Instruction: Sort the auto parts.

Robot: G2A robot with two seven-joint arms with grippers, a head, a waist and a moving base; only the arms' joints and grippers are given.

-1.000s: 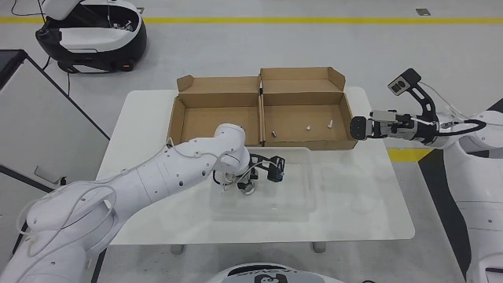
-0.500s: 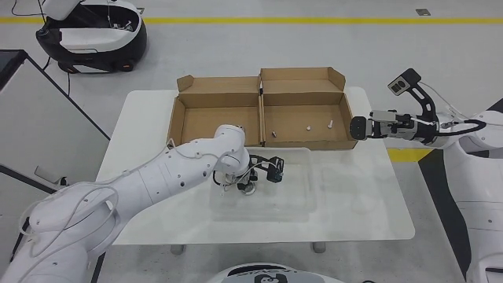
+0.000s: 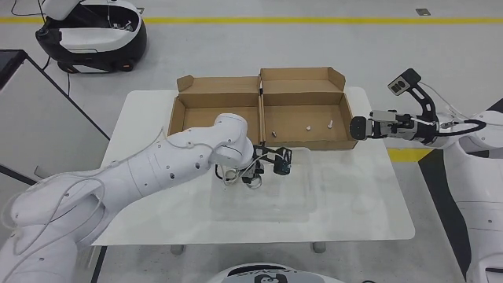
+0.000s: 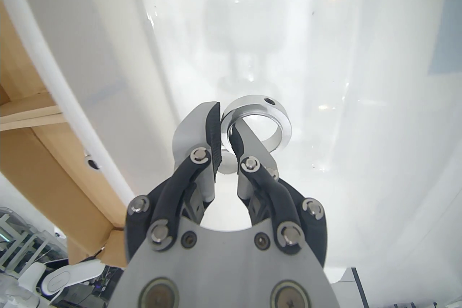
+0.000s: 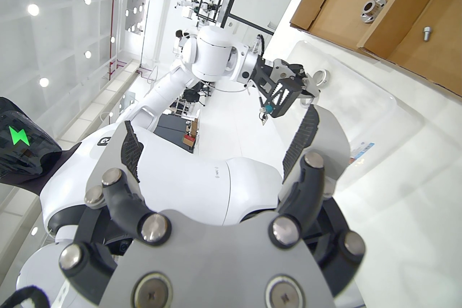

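The left hand (image 4: 224,138) gripped the metal ring (image 4: 252,104) by its wall, one finger inside the bore, above the clear tray (image 3: 310,196). The cardboard box (image 3: 212,122) lay just beyond; the right hand (image 3: 355,128), spread wide, stood beside its right end

The left arm (image 3: 157,177) is fat, round and shiny white, with a black wrist. The right arm (image 3: 460,135) is white too, with black parts and a thin black cable. The left tool (image 4: 225,139) and the right tool (image 5: 218,121) each have a grey metal plate, round silver screws, bent black links and black bumpy pads (image 5: 301,132).
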